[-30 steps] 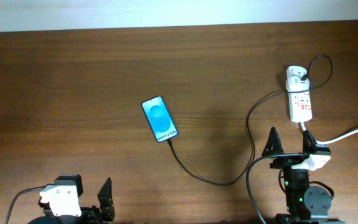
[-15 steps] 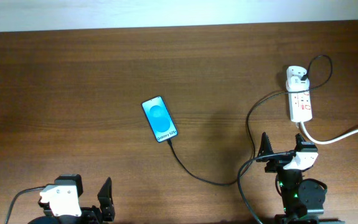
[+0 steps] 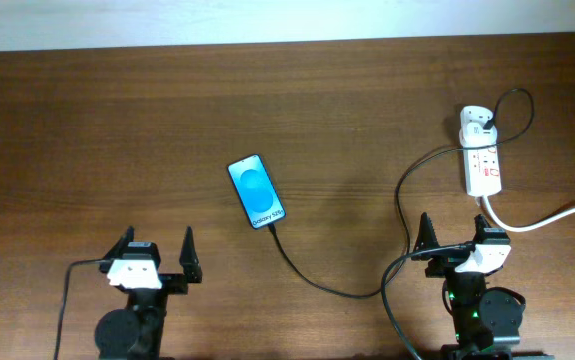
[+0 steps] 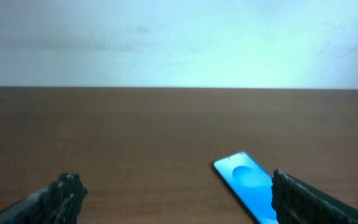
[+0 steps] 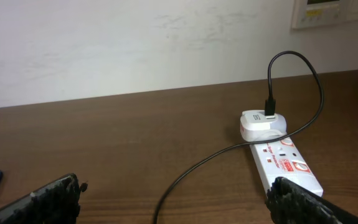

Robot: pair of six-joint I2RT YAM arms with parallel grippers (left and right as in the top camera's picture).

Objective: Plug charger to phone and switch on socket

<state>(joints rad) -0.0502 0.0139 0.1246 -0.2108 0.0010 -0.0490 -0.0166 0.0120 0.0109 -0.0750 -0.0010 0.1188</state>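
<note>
Wooden table [image 3: 117, 120]; white cord [image 3: 557, 214] joins socket [image 3: 483, 168].

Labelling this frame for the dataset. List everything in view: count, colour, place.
phone: 1, blue screen, black frame, table centre.
charger: 1, black cable, white adapter, from phone's lower edge to socket.
socket: 1, white, red markings, far right.
power cord: 1, white, thick, socket to right edge.
table: 1, brown wood.
wall: 1, white, behind table.
left tool: 1, black, open, near edge left.
right tool: 1, black, open, near edge right.

The phone [image 3: 256, 191] shows white "Galaxy S25" lettering on its screen.
</note>
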